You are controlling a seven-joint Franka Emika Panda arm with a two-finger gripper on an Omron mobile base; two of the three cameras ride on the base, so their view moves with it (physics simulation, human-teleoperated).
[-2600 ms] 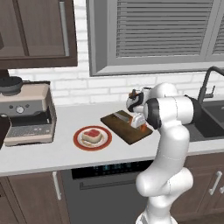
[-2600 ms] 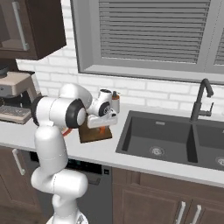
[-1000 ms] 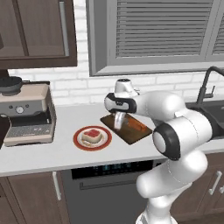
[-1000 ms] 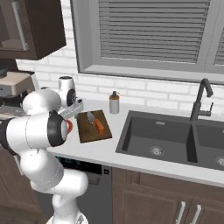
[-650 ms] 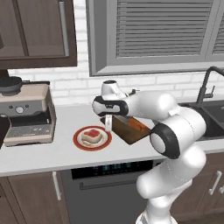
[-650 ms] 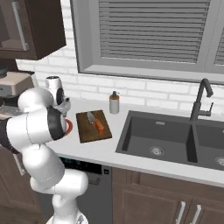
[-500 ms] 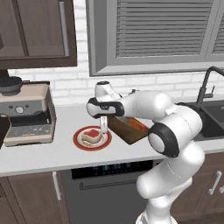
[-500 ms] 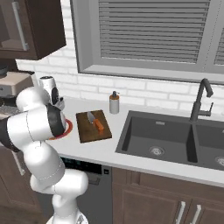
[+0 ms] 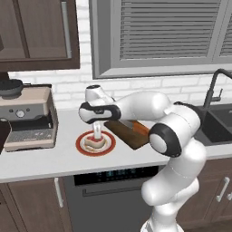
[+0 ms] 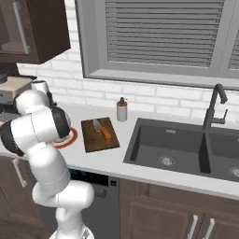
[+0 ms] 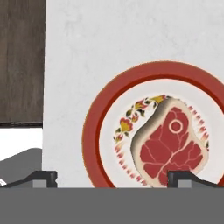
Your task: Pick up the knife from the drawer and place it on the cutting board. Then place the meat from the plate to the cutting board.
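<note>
In the left base view the gripper [image 9: 97, 133] hangs at the centre-left of the frame, pointing down just above the meat [image 9: 94, 143] on the plate [image 9: 81, 144]. Its jaws stand wide apart and hold nothing. The hand view shows the meat [image 11: 168, 146] at lower right, red with a pale fat edge, lying inside the plate [image 11: 94, 131], with the two fingertips [image 11: 43, 177] at the bottom edge spread far apart, one left of the plate and one at the meat's lower edge. The board [image 9: 120, 130] lies just right of the plate in the left base view. In the right base view, left of centre, the knife [image 10: 103, 130] lies on the board [image 10: 93, 140], its orange handle toward the sink [image 10: 154, 140]. The plate [image 10: 71, 138] peeks out beside the arm.
</note>
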